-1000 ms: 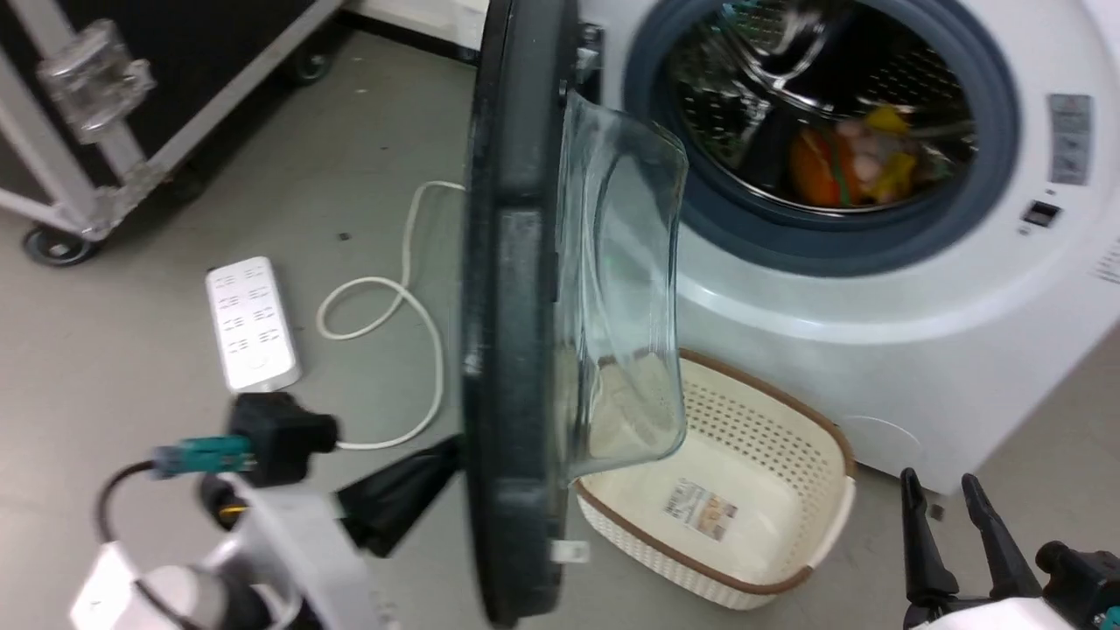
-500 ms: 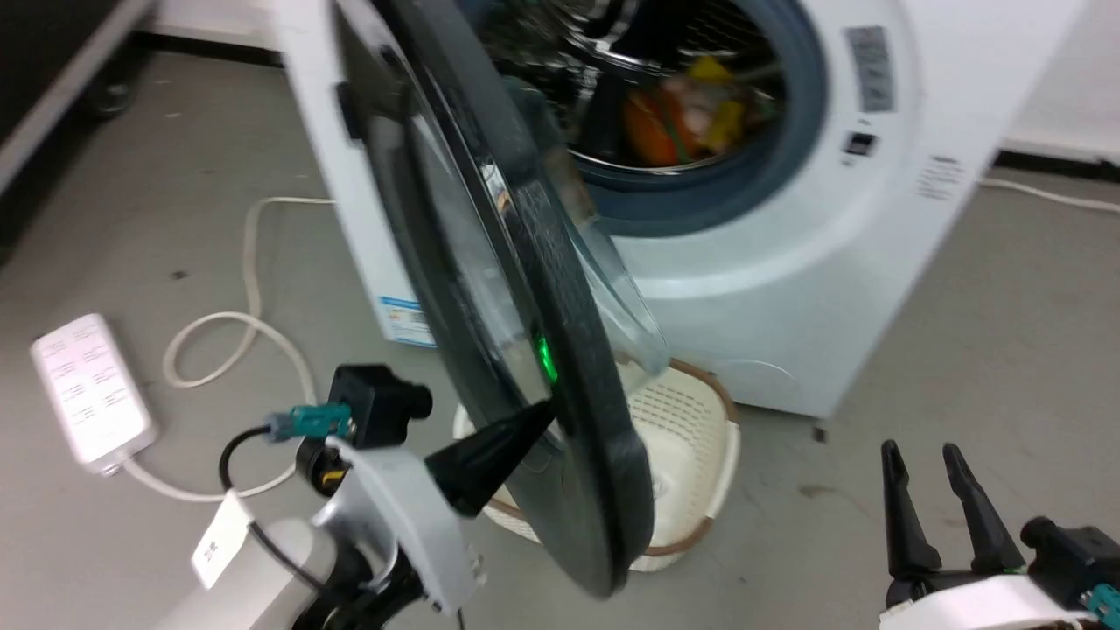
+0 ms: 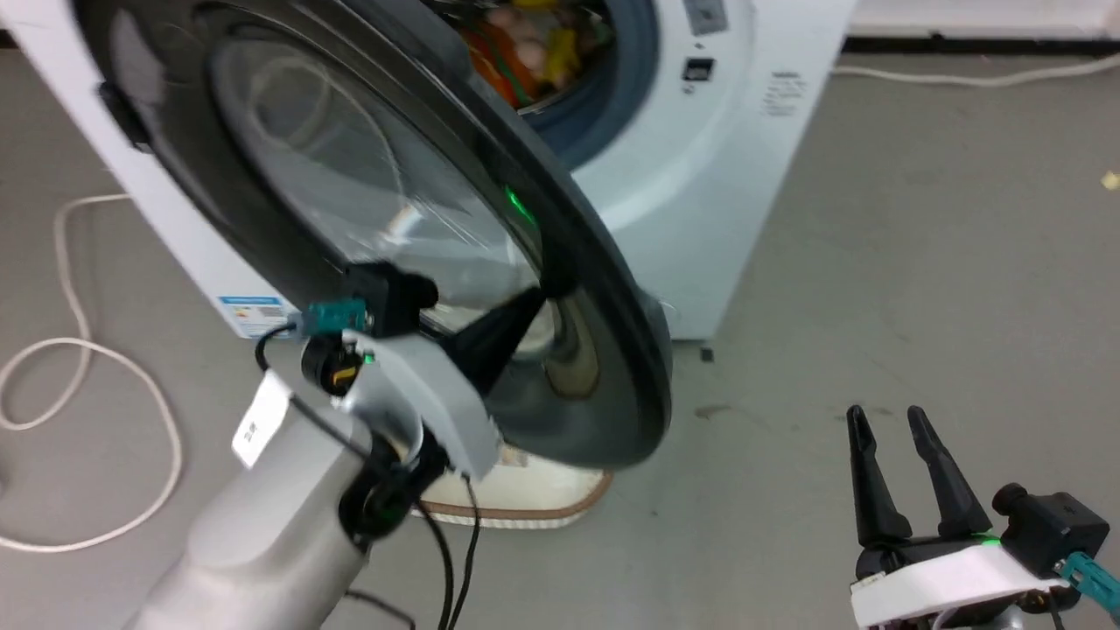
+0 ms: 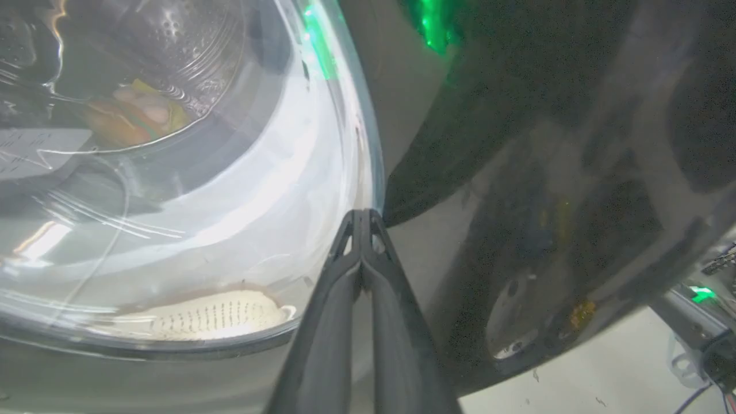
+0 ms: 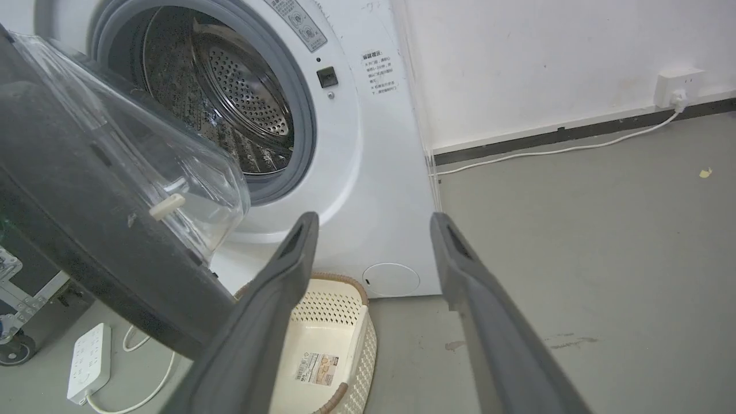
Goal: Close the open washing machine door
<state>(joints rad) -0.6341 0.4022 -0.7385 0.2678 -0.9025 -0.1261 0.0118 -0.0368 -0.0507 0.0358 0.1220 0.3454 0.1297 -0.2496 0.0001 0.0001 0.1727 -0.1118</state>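
in the head view, the large round black-framed washing machine door (image 3: 376,210) with its bulging clear glass window fills the frame from 9 to 12 o'clock. it stands partly open, swung out at an angle from the white boxy front-loading washing machine (image 3: 700,175) behind it at 12 to 1 o'clock. bright orange and yellow laundry (image 3: 525,44) lies in the steel drum at 12 o'clock.

my left gripper (image 3: 535,302) has its two dark fingers pressed flat together with nothing between them. the tips rest on the door's outer face, where the glass meets the black frame. in the left wrist view those tips (image 4: 362,214) sit at the centre, on that seam.

my right gripper (image 3: 884,416) hangs at 4 o'clock in the head view, well apart from the machine. its fingers are spread wide and empty, over bare grey floor (image 3: 919,262).

a cream perforated basket with a brown rim (image 3: 525,503) sits on the floor below the door at 6 o'clock. a white cable (image 3: 87,367) loops at 9 o'clock.
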